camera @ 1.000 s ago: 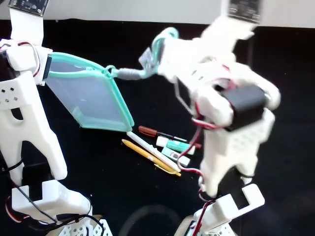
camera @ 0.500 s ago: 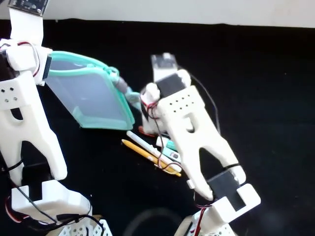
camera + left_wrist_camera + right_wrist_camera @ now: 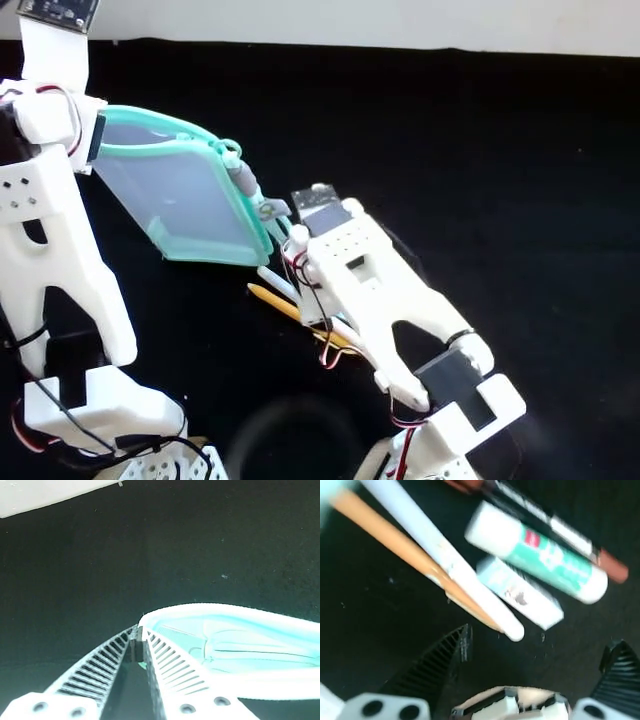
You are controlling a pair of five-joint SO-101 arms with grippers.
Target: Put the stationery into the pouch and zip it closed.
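Left end effector point(image 3: 137, 647) clamped on pouch point(image 3: 240, 650) rim, pouch held tilted. Right end effector point(image 3: 542, 639) spread wide, empty, low over white pen point(image 3: 440, 555), yellow pen point(image 3: 395, 540), glue stick point(image 3: 540, 555), eraser point(image 3: 520, 592) on bench point(image 3: 520, 150), just beside pouch's lower corner.

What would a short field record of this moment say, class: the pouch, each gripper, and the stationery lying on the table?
Pouch: teal-rimmed pouch, held tilted over the black table
Left gripper: shut on the pouch's rim
Right gripper: open, above the stationery, holding nothing
On table: white pen against yellow pencil; glue stick; white eraser; brown marker
Task state: no stationery seen inside the pouch
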